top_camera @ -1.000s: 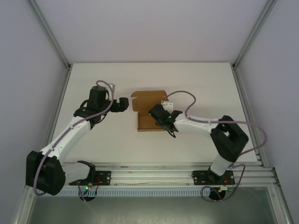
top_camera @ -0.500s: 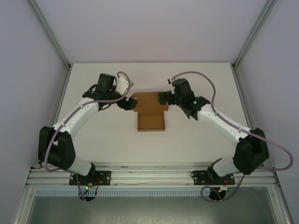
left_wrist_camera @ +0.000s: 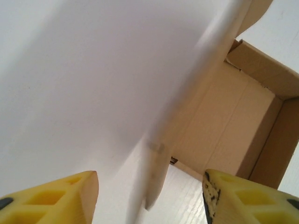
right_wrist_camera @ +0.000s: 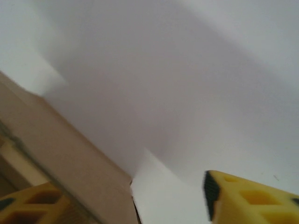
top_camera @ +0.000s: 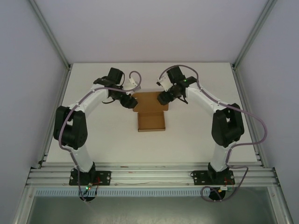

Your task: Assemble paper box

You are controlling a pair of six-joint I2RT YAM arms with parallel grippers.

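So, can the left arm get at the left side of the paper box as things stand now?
Probably yes. The left gripper sits at the far left corner of the paper box, jaws apart, with nothing between them. The right gripper is at the opposite side, out of its way.

Plain brown paper box (top_camera: 151, 120), white table (top_camera: 196, 135), yellow pincer fingertips (left_wrist_camera: 56, 199), pale grey walls (top_camera: 149, 28)
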